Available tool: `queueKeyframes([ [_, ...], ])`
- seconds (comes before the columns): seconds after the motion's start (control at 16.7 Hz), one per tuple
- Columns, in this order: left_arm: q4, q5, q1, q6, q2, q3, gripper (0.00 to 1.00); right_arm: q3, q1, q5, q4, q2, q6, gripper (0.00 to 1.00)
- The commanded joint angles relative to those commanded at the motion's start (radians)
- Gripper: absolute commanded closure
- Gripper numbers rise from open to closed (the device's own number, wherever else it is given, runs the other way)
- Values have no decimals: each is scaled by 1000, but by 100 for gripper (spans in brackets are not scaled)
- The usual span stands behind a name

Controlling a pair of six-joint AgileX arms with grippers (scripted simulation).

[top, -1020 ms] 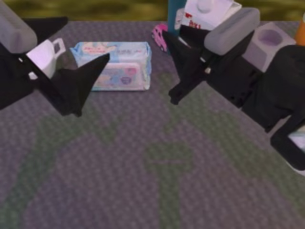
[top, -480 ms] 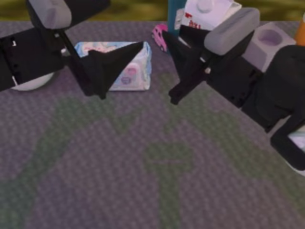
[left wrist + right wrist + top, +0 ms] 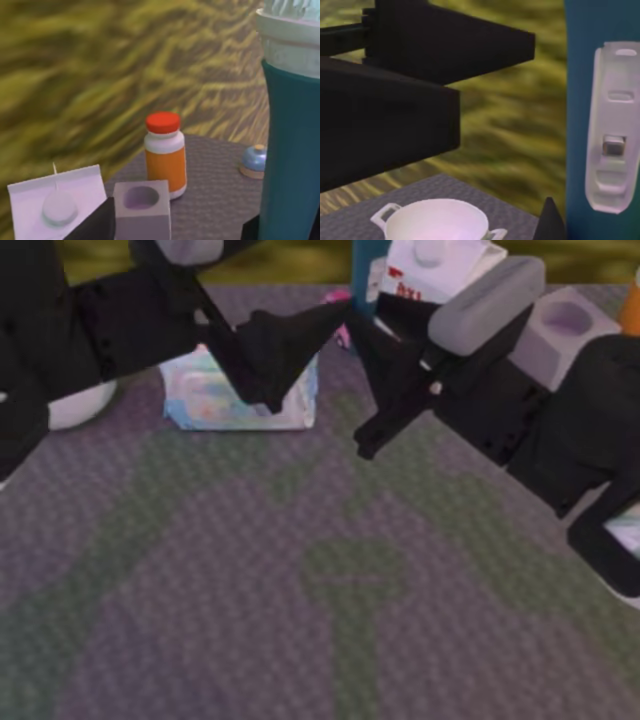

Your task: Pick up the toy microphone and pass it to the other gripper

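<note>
- While the left arm stretches in from the table's far left corner, its left gripper (image 3: 305, 355) sits over the far edge near the middle, fingers spread apart and gripping nothing.
- The toy microphone (image 3: 362, 275) stands upright at the far edge, just right of the left gripper's upper tip.
- From the left wrist view the toy microphone (image 3: 290, 150) is very near, with its teal handle below and its rounded white head (image 3: 290, 35) above. It stands beside one of the left gripper's fingertips (image 3: 250, 231), not between the two.
- The right gripper (image 3: 358, 385) comes in from the table's right side and points at the same spot, just beside the handle. Whether it is clamped on the microphone cannot be told, nor whether the microphone's base touches the table (image 3: 300, 590).
- In the right wrist view the white button strip (image 3: 615, 125) runs down the teal handle, facing that camera.
- A pack of wipes (image 3: 215, 400) lies under the left gripper near the far edge, left of the middle.
- A white two-handled pot lies farther left, partly hidden by the left arm.
- A milk carton (image 3: 440, 265) stands at the far edge just right of the microphone.
- Towards the far right corner are a grey block (image 3: 565, 325) with a round hollow, an orange bottle (image 3: 165, 150) with a red cap and a small bell (image 3: 253, 160).
</note>
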Motion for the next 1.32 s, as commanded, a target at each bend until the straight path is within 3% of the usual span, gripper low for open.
queueKeyframes([
  [0.3, 40, -109, -111, -5, 167, 131, 0, 0, 0, 0, 0, 0, 0, 100],
  [0.6, 43, -120, -123, -5, 182, 143, 0, 0, 0, 0, 0, 0, 0, 100],
  [1.32, 43, -120, -123, -5, 182, 143, 90, 0, 0, 0, 0, 0, 0, 100],
])
